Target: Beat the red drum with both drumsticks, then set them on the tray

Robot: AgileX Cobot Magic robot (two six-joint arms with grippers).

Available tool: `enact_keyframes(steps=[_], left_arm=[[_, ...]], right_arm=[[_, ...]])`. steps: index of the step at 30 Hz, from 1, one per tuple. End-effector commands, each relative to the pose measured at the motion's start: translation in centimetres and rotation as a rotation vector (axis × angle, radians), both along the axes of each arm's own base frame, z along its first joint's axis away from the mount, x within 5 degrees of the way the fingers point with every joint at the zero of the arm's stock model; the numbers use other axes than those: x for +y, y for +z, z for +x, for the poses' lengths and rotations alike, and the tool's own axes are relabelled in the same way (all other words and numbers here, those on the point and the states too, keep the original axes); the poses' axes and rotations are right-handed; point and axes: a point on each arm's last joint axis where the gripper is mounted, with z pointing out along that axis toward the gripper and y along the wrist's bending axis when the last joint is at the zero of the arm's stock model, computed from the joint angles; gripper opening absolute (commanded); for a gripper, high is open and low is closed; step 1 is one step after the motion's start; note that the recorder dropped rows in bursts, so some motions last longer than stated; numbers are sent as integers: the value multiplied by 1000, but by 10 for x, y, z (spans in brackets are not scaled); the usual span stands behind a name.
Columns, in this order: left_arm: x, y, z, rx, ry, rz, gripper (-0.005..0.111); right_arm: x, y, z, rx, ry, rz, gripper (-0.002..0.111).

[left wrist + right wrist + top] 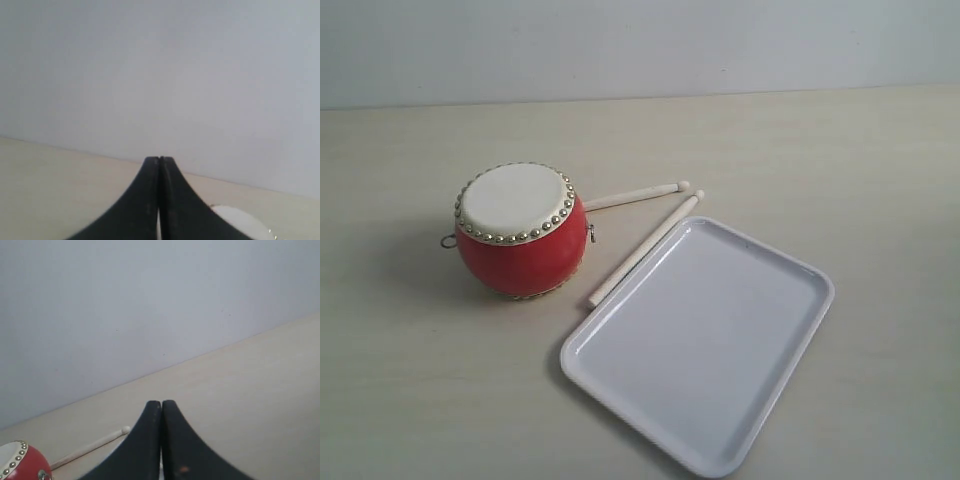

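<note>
Left claw [159,165] and right claw [161,407] pressed together, empty; slim pale wooden drumsticks [645,243] lie tips close, so grabbing one could roll the other.

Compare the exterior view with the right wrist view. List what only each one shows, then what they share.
Only the exterior view: the white tray and both drumsticks lying on the table beside the drum; no gripper appears there. Only the right wrist view: the right gripper, its fingers pressed together and holding nothing. Shared: the red drum, whole in the exterior view but only an edge from the wrist, one drumstick, the pale table and the grey wall.
</note>
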Motion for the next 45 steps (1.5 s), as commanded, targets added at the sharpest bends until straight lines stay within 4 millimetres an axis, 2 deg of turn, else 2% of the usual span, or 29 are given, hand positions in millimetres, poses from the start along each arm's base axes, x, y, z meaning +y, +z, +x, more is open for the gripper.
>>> enact_keyframes(steps=[1,3,5,6,7,10,12,13,14,15,19,21,24,27,29,33,34,36,40,43,45], left_arm=[[0,7,-1,-75,-4,-23,0],[0,7,-2,-83,-4,-24,0],[0,18,-4,-193,-21,-116,0],[1,31,-8,-335,-35,-170,0],[2,32,-7,-346,-27,-176,0],[5,72,22,-299,43,-139,0],[2,106,55,-264,58,-96,0],[-1,132,84,-243,64,-3,0],[-5,144,103,-211,59,65,0],[-10,165,139,-110,42,191,0],[-15,200,215,167,21,538,0],[-15,206,253,301,15,709,0],[-13,203,301,471,-10,960,0],[-14,188,345,616,-66,1039,0],[-21,167,375,676,-164,1107,0],[-52,118,416,761,-408,1230,0],[-63,108,422,763,-459,1235,0],[-83,94,430,718,-553,1090,0],[-119,70,426,688,-802,986,0],[-144,65,417,696,-883,1025,0],[-163,71,409,665,-911,1044,0]], right_arm=[[0,0,0,-17,1,4,0],[0,1,0,-28,0,6,0],[0,4,0,-57,-1,10,0],[0,7,0,-89,-3,19,0],[0,8,0,-97,-3,35,0],[0,8,0,-93,-1,100,0],[0,7,0,-75,1,96,0],[0,6,0,-70,1,96,0],[0,6,0,-70,1,96,0],[0,6,0,-71,1,94,0],[0,6,0,-64,2,93,0],[0,4,0,-45,4,90,0],[0,4,0,-45,4,90,0],[1,2,0,-21,6,94,0],[1,0,0,3,9,91,0],[1,-2,-1,23,11,88,0],[1,-2,-1,23,11,88,0],[1,-2,-1,23,11,88,0],[1,-2,-1,23,11,88,0],[1,-2,-1,23,11,88,0],[1,-2,-1,23,11,88,0]])
